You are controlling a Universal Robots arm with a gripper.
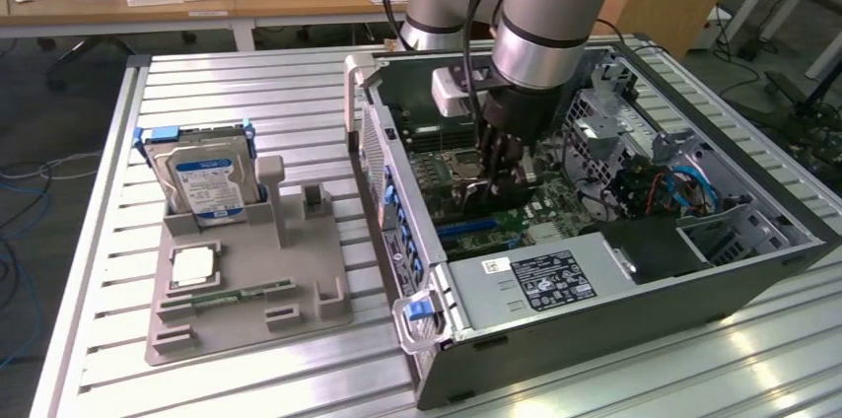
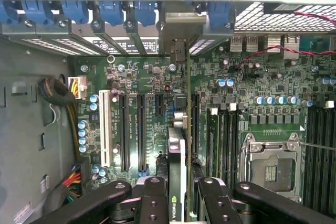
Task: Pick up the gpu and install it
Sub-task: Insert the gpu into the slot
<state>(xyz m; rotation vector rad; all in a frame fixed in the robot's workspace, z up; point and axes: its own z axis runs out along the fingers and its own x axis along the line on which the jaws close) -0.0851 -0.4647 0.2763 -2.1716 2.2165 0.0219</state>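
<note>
My gripper reaches down into the open computer case, just over the motherboard. It is shut on the gpu, a thin dark card held on edge. In the wrist view the gpu runs straight out from between my fingers, edge-on, with a green logo near the grip. Its silver bracket lies at the case's rear slot wall. The card stands over the black expansion slots; I cannot tell whether it touches one.
A grey fixture on the exterior view's left holds an upright hard drive, a square chip and a green memory stick. Inside the case are the CPU socket, capacitors, a cable bundle and the power supply.
</note>
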